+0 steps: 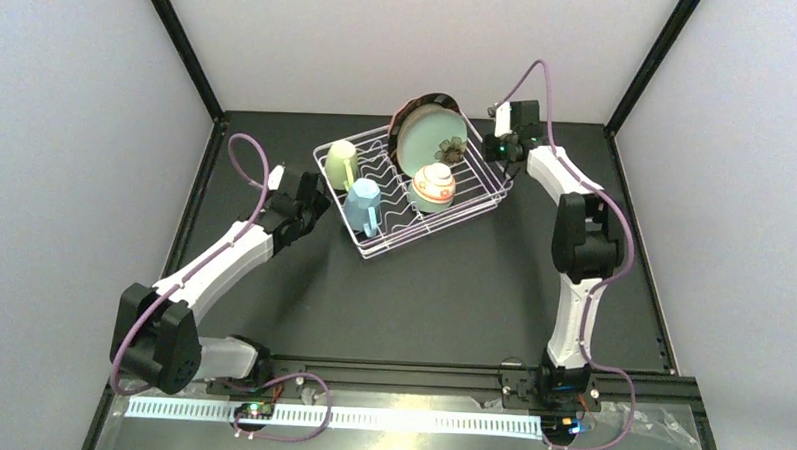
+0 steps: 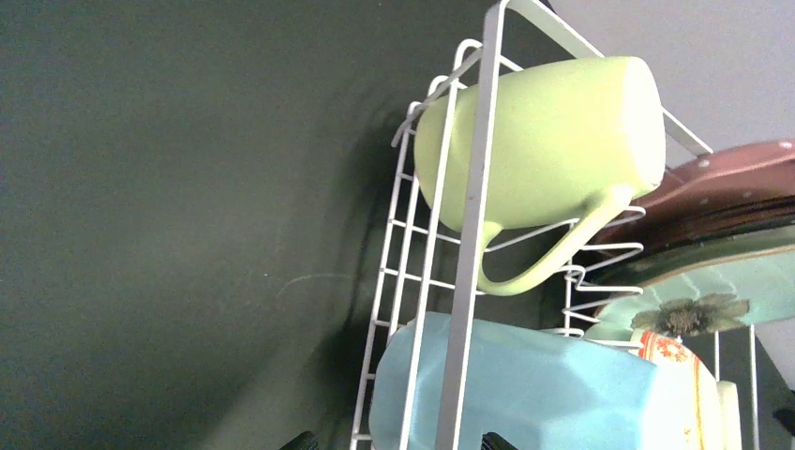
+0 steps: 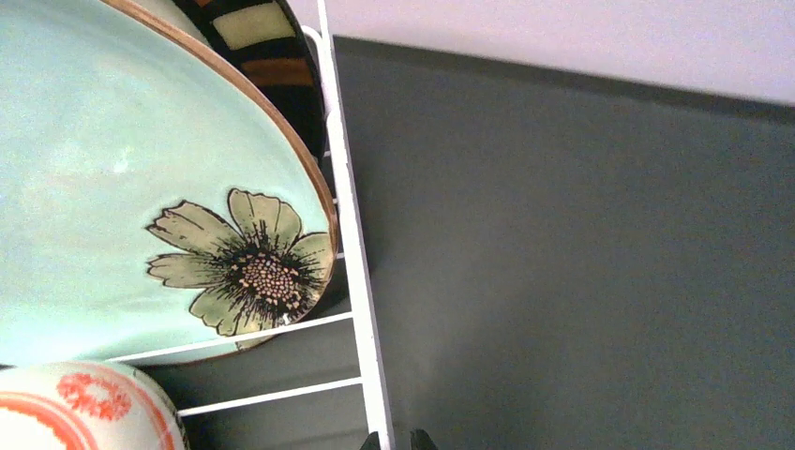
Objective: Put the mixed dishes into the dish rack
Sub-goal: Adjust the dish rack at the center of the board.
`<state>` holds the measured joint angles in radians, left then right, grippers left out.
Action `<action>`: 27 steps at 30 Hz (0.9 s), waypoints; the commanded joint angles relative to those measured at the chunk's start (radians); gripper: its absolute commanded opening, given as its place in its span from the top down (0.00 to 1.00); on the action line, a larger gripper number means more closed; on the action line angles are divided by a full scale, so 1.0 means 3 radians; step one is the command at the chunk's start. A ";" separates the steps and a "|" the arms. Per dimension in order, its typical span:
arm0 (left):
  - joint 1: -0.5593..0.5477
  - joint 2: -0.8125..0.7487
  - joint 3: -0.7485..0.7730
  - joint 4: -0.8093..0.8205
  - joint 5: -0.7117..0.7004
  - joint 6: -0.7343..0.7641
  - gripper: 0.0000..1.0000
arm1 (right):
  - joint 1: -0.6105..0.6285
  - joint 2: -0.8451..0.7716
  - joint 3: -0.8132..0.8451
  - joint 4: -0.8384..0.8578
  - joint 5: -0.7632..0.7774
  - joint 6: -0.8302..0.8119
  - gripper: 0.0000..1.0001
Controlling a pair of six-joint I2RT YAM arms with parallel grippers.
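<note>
Two arms are reaching to the dish rack point(image 1: 412, 217), which is sitting askew on the dark counter point(image 1: 422, 306), toward its far half. You are holding the left fingers point(image 1: 315, 197) spread wide and released at the rack's left end; in the left wrist view their tips are showing low in the frame on either side of an upright white rim wire, gripping nothing. You are holding the right fingers point(image 1: 489, 151) at the rack's far right corner; in the right wrist view their tips are sitting close together with the rim wire running down between them, so they are appearing clenched on the rack itself.

Five dishes are resting inside the rack. A yellow-green mug point(image 1: 341, 164) is occupying the far left corner, and a light-blue mug point(image 1: 363, 205) is sitting just beside it on the nearer side, both against the left wall. A mint flowered plate point(image 1: 430, 138) is standing on edge at the far right, leaning back and rising above the rim. A dark-rimmed plate point(image 3: 253, 56) is standing directly behind it. A small orange-patterned bowl point(image 1: 434, 184) is sitting among the zigzag prongs, just in front of the mint plate's lower edge.
</note>
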<state>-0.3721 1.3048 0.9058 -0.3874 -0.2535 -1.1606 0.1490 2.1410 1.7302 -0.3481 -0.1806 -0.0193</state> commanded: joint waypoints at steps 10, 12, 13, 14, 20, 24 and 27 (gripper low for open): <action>0.0057 -0.0446 -0.0267 -0.0143 -0.0210 -0.0016 0.01 | 0.0083 -0.1104 -0.1532 -0.0255 0.0716 0.0783 1.00; 0.0059 -0.0491 -0.0304 -0.0151 -0.0234 -0.0036 0.01 | 0.0123 -0.1249 -0.1678 -0.0273 0.0774 0.0856 1.00; 0.0056 -0.0512 -0.0316 -0.0153 -0.0247 -0.0034 0.01 | 0.0131 -0.1318 -0.1752 -0.0276 0.0792 0.0906 1.00; 0.0058 -0.0532 -0.0322 -0.0157 -0.0267 -0.0026 0.01 | 0.0142 -0.1405 -0.1839 -0.0280 0.0815 0.0934 1.00; 0.0057 -0.0615 -0.0319 -0.0196 -0.0385 0.0053 0.01 | 0.0163 -0.1727 -0.2101 -0.0331 0.0862 0.1024 1.00; 0.0059 -0.0612 -0.0302 -0.0199 -0.0398 0.0068 0.01 | 0.0167 -0.1845 -0.2188 -0.0362 0.0877 0.1042 1.00; 0.0058 -0.0593 -0.0281 -0.0195 -0.0389 0.0095 0.01 | 0.0163 -0.1891 -0.2220 -0.0375 0.0907 0.1056 1.00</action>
<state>-0.3611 1.1316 0.8127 -0.4244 -0.3420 -1.1534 0.2016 1.6043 1.0924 -0.3557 0.0315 0.2573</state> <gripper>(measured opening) 0.987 0.028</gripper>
